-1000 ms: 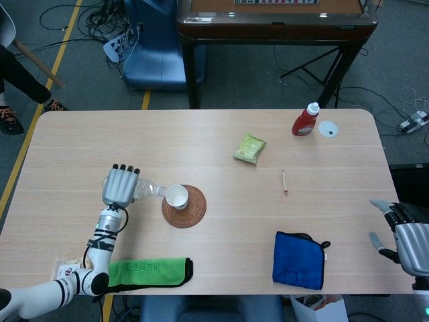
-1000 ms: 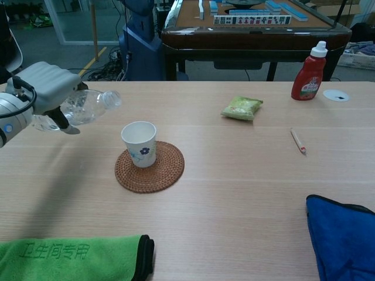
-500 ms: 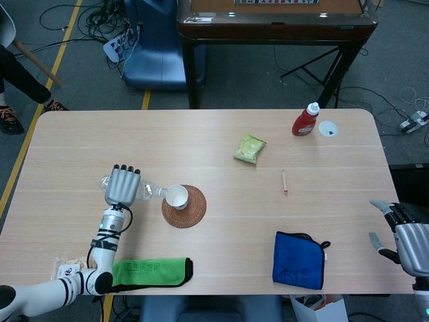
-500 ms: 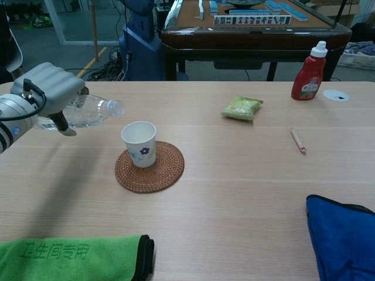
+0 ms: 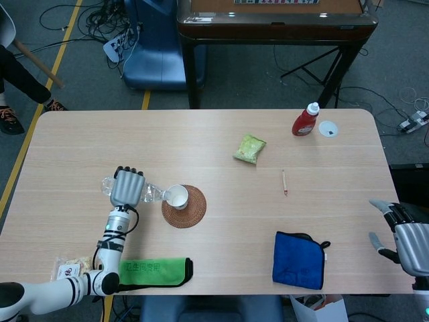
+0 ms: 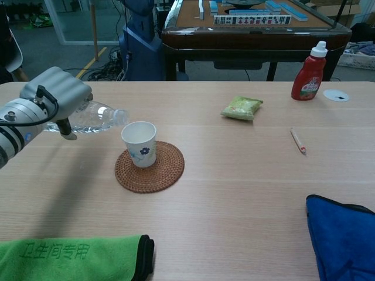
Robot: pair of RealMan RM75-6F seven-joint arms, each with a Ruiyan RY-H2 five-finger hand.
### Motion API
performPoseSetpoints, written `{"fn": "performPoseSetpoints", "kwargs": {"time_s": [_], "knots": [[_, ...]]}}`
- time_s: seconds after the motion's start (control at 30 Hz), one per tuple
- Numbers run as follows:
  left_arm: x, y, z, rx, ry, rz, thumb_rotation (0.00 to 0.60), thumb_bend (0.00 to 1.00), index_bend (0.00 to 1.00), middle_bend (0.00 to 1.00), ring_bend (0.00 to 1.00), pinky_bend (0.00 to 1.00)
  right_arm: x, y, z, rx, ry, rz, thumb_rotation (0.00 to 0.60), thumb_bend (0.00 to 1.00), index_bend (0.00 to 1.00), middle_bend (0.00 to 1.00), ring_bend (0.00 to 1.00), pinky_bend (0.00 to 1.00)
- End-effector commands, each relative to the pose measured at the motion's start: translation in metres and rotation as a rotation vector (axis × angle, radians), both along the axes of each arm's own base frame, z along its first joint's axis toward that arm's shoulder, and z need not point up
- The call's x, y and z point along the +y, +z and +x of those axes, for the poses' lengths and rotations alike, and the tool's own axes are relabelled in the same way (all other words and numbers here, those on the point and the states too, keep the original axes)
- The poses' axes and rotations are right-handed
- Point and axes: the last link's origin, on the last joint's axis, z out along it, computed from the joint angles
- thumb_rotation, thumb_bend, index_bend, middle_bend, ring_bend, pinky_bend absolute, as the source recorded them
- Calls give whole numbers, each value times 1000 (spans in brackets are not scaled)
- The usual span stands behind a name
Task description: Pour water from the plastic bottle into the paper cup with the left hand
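- The left hand [image 6: 55,91], gripping the plastic bottle [image 6: 96,117], now sits nearer the paper cup [image 6: 139,143] than a second ago, having shifted away from the table's left edge.
- The bottle's neck, which pointed well short of the cup before, now reaches just beside the cup's rim.
- The bottle lies flatter, close to level, no longer raised at the mouth.

The left hand [image 6: 55,93] covers the middle of the plastic bottle [image 6: 99,117] — whether water is leaving its mouth is too small to tell. The right hand [image 5: 402,235] is cut by the head view's edge. The blue cloth [image 6: 345,234] and green towel [image 6: 70,254] run off the chest view's frame — edges unseen.
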Motion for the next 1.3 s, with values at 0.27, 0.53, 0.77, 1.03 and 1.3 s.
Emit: {"fn": "performPoseSetpoints", "kwargs": {"time_s": [0.27,0.53,0.77,1.03,1.3], "knots": [[1,-8,12,32,29,12,600,20,721,832,448,482,0,0,0,0,0,2,600,348,214,257,209,467],[3,-9,19,71,35,36,600,20,722,835,465,499,2,2,0,-7,4,-5,600,348,214,258,209,466],[2,-9,21,114,30,54,600,20,722,835,470,501,2,4,0,-13,5,-9,600,348,214,258,209,467],[2,-9,22,151,12,57,600,20,722,835,471,511,3,4,1,-12,8,-9,600,349,214,258,209,467],[2,-9,23,159,8,59,600,20,722,835,472,523,3,4,0,-13,7,-8,600,348,214,258,209,467]]}}
